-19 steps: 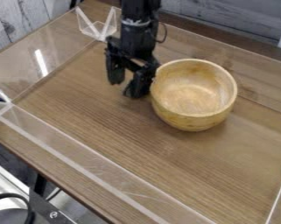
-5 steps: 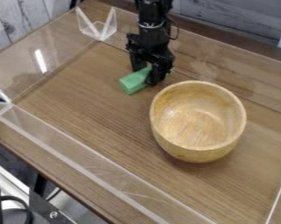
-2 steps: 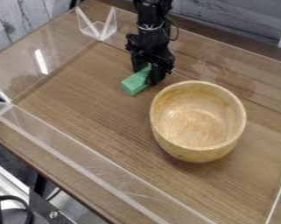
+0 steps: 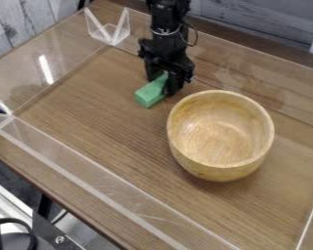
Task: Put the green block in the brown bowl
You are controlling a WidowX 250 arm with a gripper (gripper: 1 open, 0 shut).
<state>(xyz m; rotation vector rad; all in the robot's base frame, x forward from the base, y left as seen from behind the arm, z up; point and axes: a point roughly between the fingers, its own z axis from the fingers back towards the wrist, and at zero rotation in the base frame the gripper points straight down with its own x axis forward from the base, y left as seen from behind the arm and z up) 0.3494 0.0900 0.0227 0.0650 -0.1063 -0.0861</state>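
Observation:
The green block (image 4: 148, 94) lies flat on the wooden tabletop, just left of and behind the brown bowl (image 4: 205, 172). My gripper (image 4: 167, 80) points straight down onto the block's far end. Its black fingers (image 4: 181, 76) stand close together on either side of that end, shut on it. The block's near end sticks out toward the front left and still rests on the table. The bowl stands upright and empty, its rim a short gap to the right of the fingers.
Clear acrylic walls (image 4: 67, 161) fence the tabletop at the front, left and back. A small clear plastic bracket (image 4: 109, 27) stands at the back left corner behind the arm.
Compared with the oldest frame, the gripper stands farther back, the bowl sits nearer the front right, and the green block now shows. Over the last second the arm moved only slightly.

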